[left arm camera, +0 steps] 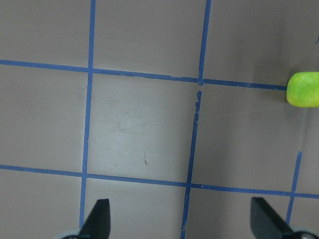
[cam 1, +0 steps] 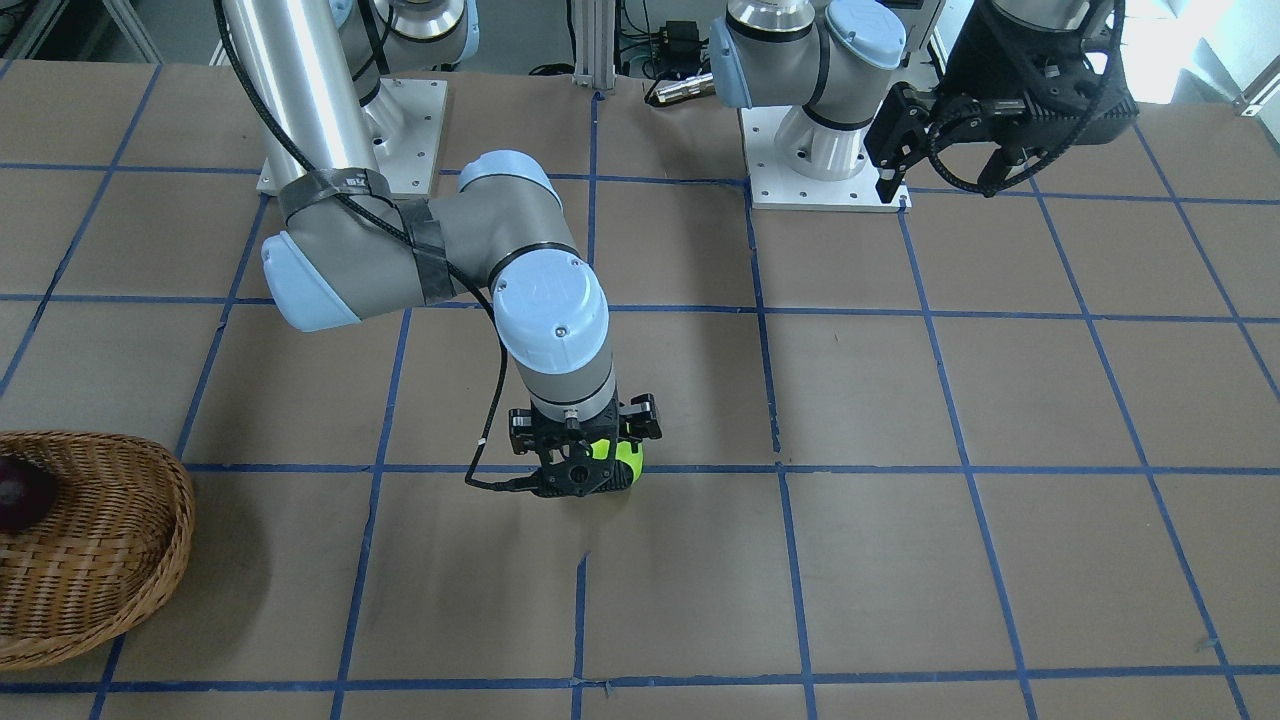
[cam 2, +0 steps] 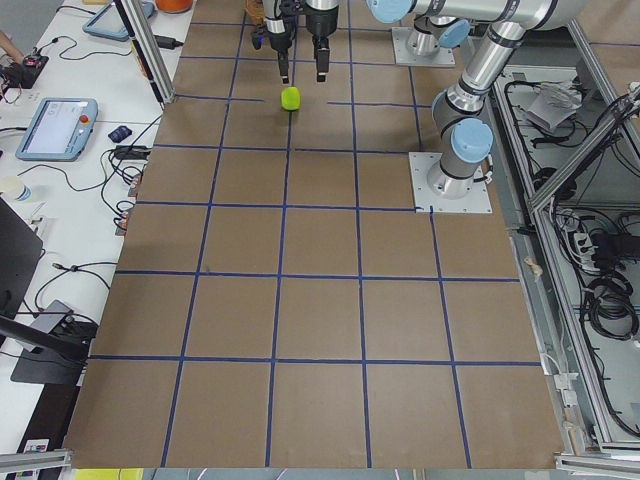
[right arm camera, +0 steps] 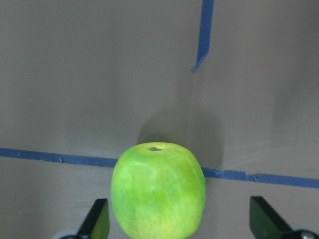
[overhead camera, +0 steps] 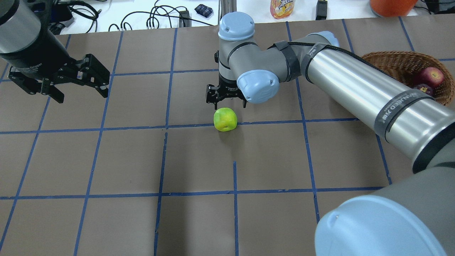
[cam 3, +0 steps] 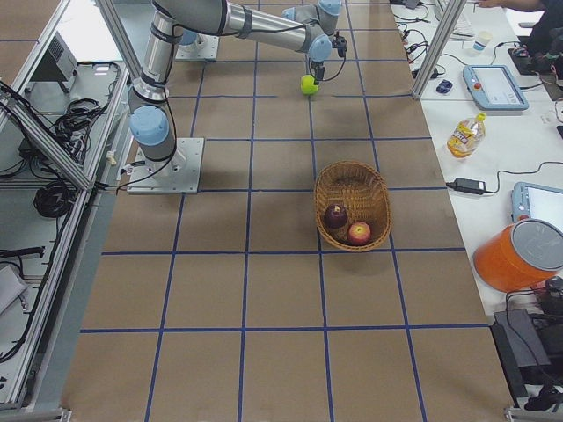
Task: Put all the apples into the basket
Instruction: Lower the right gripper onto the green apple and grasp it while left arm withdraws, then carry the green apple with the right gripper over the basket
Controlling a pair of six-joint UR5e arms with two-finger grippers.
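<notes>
Right claw (overhead camera: 227, 102) and left claw (overhead camera: 81, 93) agape

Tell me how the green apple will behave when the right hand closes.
Probably firm: the green apple looks smooth, so it should not squash but could slip under a light grip. Rounded though slightly blocky, it may roll a little on the flat table. It sits off-centre under the open right hand, so one finger would likely nudge it first.

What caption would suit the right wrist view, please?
Green apple on blue tape line, framed by the open right pincer.
</notes>
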